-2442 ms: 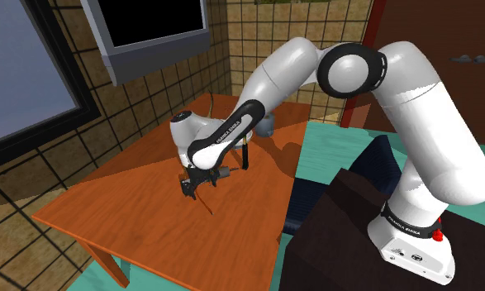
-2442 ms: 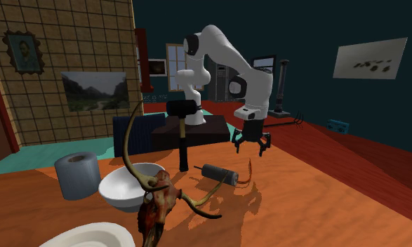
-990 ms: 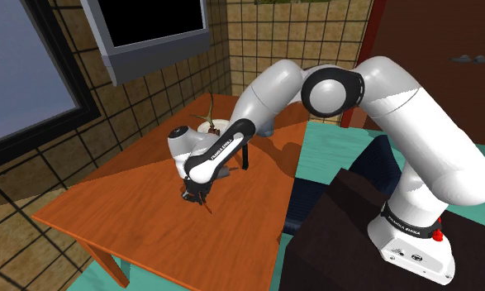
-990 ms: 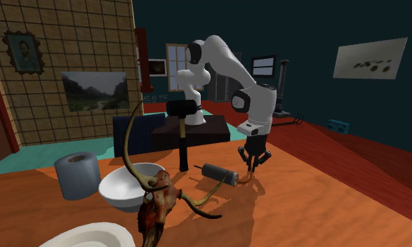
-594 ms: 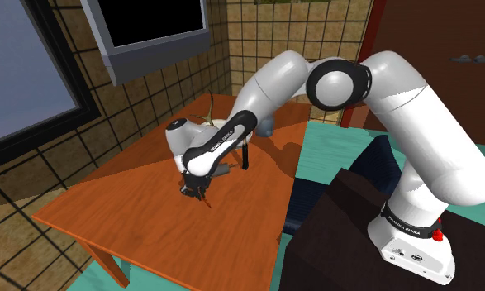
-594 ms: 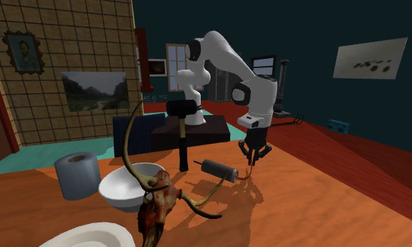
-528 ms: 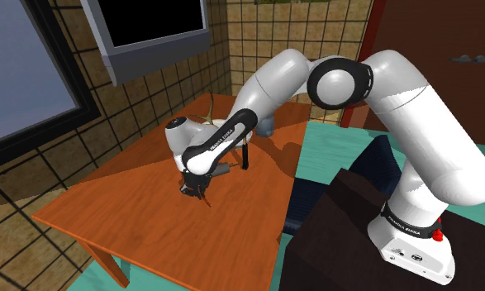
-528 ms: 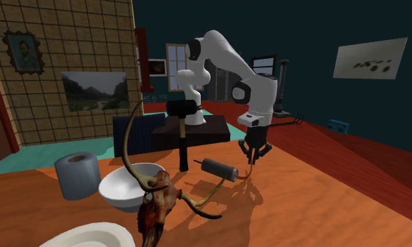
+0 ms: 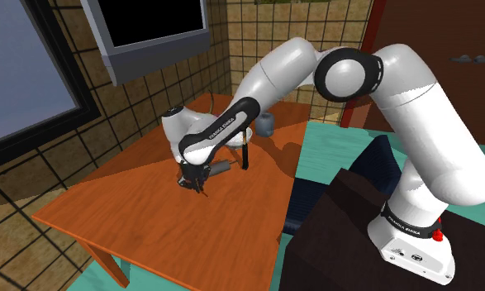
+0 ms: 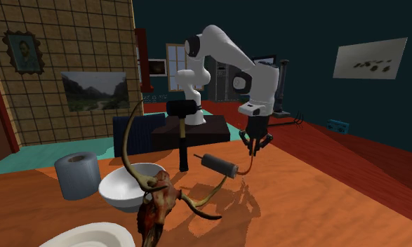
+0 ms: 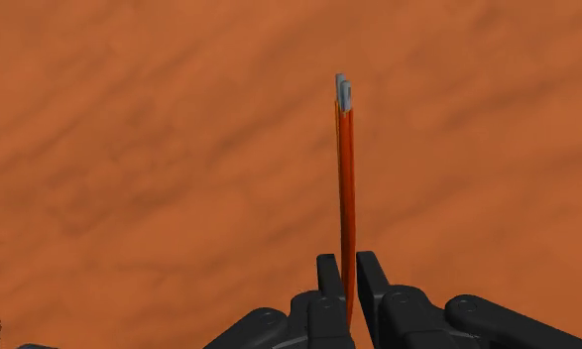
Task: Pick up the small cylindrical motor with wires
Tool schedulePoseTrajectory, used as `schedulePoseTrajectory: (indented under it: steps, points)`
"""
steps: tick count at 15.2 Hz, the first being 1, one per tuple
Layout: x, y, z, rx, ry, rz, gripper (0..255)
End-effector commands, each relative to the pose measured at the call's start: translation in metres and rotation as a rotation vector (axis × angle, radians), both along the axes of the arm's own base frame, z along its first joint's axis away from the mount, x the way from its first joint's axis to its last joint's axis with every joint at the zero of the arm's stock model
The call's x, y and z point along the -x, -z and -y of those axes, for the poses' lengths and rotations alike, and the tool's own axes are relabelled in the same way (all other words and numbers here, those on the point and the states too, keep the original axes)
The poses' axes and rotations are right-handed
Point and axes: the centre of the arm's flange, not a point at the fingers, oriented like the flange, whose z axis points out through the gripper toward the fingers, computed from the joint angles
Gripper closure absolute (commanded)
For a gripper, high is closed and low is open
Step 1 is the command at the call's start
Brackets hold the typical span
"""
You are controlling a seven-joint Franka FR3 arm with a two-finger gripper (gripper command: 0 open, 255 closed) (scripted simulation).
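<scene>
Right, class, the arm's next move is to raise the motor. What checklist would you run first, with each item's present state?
1. Hand shut on the wires: ok.
2. Hold on the motor body itself: not ok; only the wires are clasped, and the motor hangs off to one side.
3. Motor clear of the table: cannot tell.
4. Hand apart from the hammer and bowl: ok.
5. Wires firm enough not to slip: cannot tell.
</scene>
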Motion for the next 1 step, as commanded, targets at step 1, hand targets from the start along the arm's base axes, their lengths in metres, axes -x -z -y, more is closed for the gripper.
schedulePoseTrajectory:
  steps: [1]
  points:
    - [-0.0001, -0.0044, 0.0007, 0.000, 0.000, 0.000, 255]
